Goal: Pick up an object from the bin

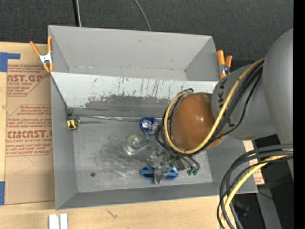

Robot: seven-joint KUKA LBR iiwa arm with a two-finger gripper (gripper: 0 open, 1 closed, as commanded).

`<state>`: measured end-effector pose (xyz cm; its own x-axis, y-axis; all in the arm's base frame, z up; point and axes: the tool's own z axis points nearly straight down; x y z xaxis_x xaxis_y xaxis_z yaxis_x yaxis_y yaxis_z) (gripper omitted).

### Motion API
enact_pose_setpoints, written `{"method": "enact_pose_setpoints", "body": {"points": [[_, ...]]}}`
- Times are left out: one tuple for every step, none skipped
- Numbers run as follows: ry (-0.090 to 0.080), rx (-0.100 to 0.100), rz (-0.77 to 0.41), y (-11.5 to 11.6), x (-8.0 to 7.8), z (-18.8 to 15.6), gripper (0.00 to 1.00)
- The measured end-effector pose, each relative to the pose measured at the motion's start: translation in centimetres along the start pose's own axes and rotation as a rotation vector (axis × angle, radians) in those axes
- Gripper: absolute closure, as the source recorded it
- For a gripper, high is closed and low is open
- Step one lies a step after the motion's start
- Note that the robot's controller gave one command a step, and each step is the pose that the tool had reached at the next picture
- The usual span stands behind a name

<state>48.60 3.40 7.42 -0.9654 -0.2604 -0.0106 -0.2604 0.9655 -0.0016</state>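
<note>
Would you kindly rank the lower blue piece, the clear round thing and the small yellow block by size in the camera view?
1. lower blue piece, partly hidden
2. clear round thing, nearly alike, so unsure
3. small yellow block

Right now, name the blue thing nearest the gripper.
The blue thing by the bin's front wall, at the gripper; the crumpled blue one lies farther back.

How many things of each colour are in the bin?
Blue: 2, the blue-and-white scrap in the middle and the blue piece at the front.
Clear: 1, the clear round piece.
Yellow: 1, the small yellow piece at the left.
Total: 4
</note>
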Motion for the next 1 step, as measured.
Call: {"method": "enact_pose_setpoints", "body": {"points": [[0.002,0.001,-0.034,-1.69,0.82,-15.40,1.00]]}}
